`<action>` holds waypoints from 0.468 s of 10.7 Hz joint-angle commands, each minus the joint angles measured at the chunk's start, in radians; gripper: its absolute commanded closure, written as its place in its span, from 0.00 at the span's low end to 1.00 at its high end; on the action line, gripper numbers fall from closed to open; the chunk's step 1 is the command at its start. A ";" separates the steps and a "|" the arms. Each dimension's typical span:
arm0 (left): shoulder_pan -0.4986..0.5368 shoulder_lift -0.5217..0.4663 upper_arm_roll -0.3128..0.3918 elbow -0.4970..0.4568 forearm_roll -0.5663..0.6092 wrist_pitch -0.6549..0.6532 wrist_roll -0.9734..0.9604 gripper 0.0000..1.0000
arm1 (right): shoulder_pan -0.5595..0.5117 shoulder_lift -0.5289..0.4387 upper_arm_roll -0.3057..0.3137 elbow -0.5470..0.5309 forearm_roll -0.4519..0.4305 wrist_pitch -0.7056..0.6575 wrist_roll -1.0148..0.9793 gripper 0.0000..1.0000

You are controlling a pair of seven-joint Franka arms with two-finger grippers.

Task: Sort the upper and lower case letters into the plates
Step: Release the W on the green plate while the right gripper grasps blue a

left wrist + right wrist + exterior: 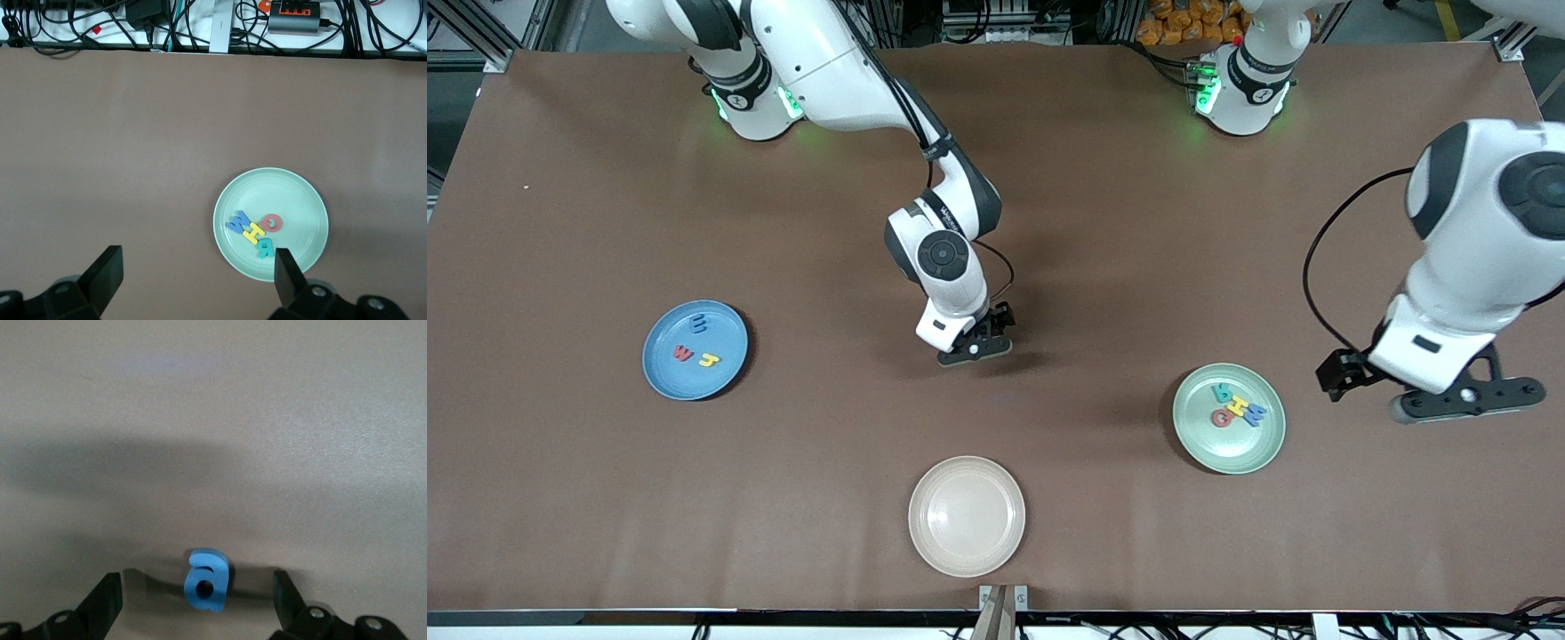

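A blue lowercase letter "a" (pixel 205 581) lies on the brown table between the fingers of my right gripper (pixel 197 592), which is open and low over the table's middle (pixel 976 347). The fingers do not touch the letter. The gripper hides the letter in the front view. The sky blue plate (pixel 665 373) at the right arm's end holds three letters, blue, red (pixel 683 354) and yellow. The mint green plate (pixel 1209 444) holds several letters (pixel 253 230). My left gripper (pixel 1467 402) is open and empty (pixel 197 270), up in the air beside the mint plate.
An empty beige plate (pixel 967 516) sits near the table's front edge, nearer to the camera than my right gripper. Cables and a power strip (pixel 293 17) lie past the table's edge in the left wrist view.
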 commanded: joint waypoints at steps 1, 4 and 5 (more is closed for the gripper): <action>0.036 -0.070 -0.010 -0.020 -0.040 -0.057 0.077 0.00 | 0.013 0.012 -0.015 0.021 -0.035 -0.009 0.019 0.99; 0.103 -0.111 -0.019 -0.020 -0.120 -0.088 0.160 0.00 | 0.011 0.011 -0.015 0.023 -0.066 -0.011 0.018 1.00; 0.129 -0.120 -0.041 -0.019 -0.142 -0.111 0.185 0.00 | 0.007 0.006 -0.015 0.023 -0.066 -0.015 0.016 1.00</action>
